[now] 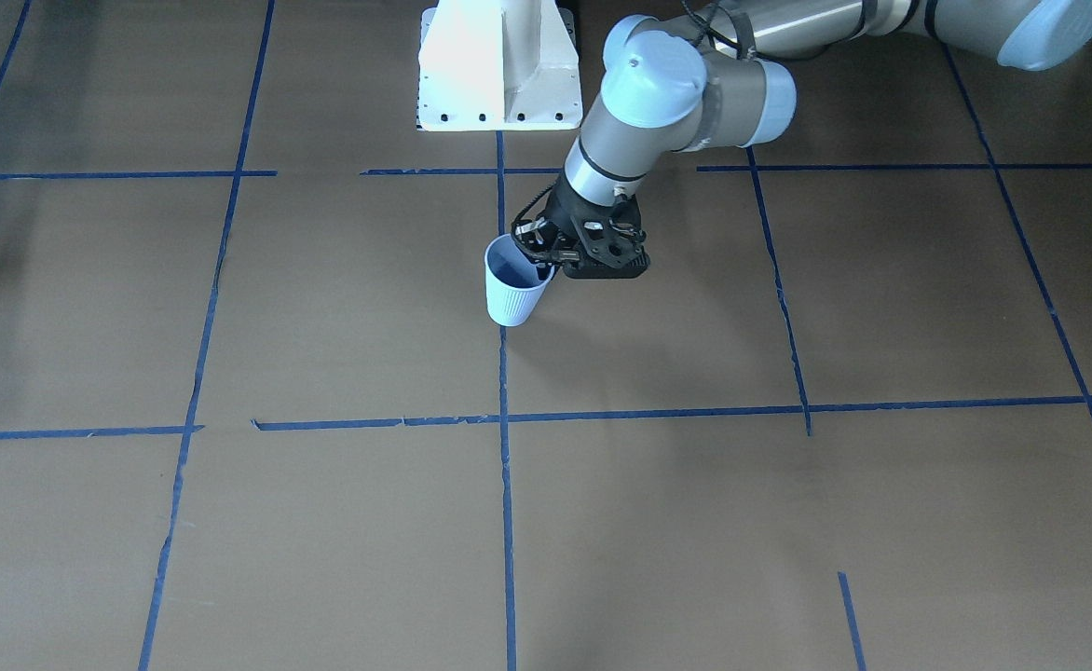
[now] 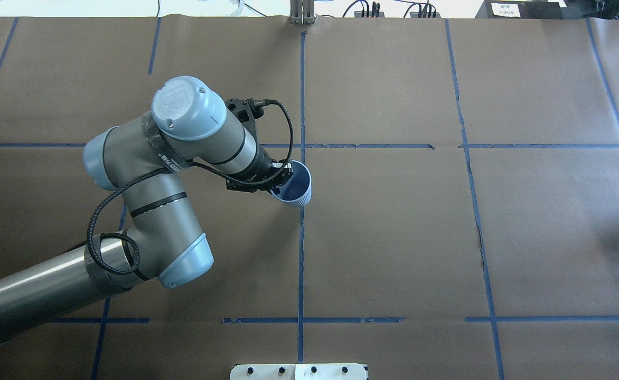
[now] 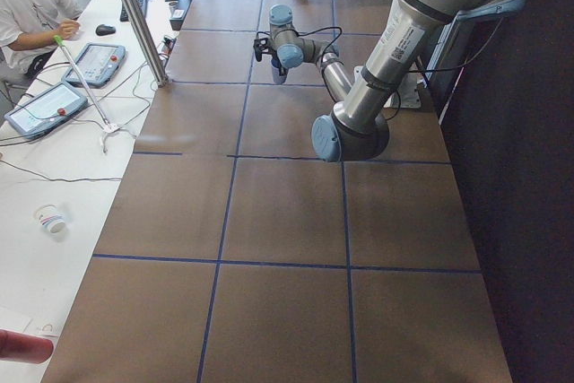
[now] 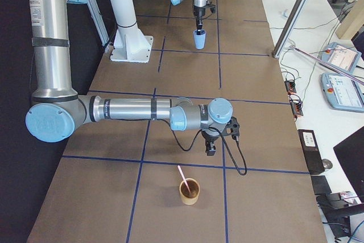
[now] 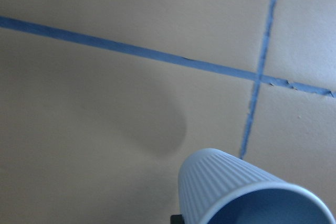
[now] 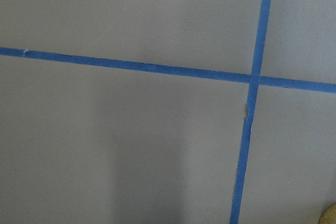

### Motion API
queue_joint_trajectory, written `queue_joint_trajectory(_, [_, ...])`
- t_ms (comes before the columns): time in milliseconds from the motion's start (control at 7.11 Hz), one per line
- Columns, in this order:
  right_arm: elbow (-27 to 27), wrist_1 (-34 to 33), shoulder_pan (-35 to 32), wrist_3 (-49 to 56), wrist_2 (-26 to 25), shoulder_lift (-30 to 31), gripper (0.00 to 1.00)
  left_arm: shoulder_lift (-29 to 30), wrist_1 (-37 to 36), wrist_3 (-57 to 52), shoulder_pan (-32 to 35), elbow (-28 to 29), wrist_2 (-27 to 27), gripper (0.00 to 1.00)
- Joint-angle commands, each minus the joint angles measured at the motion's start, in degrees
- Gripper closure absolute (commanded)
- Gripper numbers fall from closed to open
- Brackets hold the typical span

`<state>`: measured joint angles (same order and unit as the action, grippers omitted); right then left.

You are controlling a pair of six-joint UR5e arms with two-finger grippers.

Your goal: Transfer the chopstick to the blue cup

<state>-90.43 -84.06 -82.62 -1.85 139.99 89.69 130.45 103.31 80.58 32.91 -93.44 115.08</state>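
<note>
The blue cup (image 1: pixel 511 296) is held above the table near its middle, and it also shows in the overhead view (image 2: pixel 298 186) and the left wrist view (image 5: pixel 247 192). My left gripper (image 1: pixel 546 267) is shut on its rim, one finger inside and one outside. A pink chopstick (image 4: pixel 181 173) leans in a brown cup (image 4: pixel 190 193) at the table's right end. My right gripper (image 4: pixel 210 147) hangs just above the table a little behind that brown cup. It shows in the exterior right view, but I cannot tell whether it is open.
Blue tape lines (image 2: pixel 301 248) divide the brown table into squares. The white robot base (image 1: pixel 499 70) stands at the table's robot side. An operator (image 3: pixel 31 6) sits at a side bench with tablets. A corner of the brown cup (image 6: pixel 331 216) shows in the right wrist view.
</note>
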Motion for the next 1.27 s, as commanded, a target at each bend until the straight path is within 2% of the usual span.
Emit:
queue_joint_trajectory(0, [0.3,1.4,0.0,0.0,0.0,0.2,0.0,0.9,-1.9,-0.1,-1.1,0.4,-1.6,1.0])
queue_joint_trajectory(422, [0.3,1.4,0.0,0.0,0.6,0.2,0.0,0.8,-2.0,-0.1,-3.8,0.7,-4.6,0.96])
queue_joint_trajectory(562, [0.3,1.4,0.0,0.0,0.6,0.2,0.0,0.8,-2.0,-0.1,-3.8,0.7,-4.7,0.92])
queue_joint_trajectory(844, [0.3,1.4,0.0,0.0,0.6,0.2,0.0,0.8,-2.0,-0.1,-3.8,0.6,-4.7,0.6])
queue_joint_trajectory(984, [0.2,1.4,0.0,0.1,0.5,0.4,0.0,0.7,-2.0,-0.1,-3.8,0.6,-4.7,0.35])
queue_joint_trajectory(1125, [-0.2,1.5,-0.1,0.1,0.3,0.5,0.0,0.5,-2.0,0.1,-3.6,-0.7,-4.7,0.14])
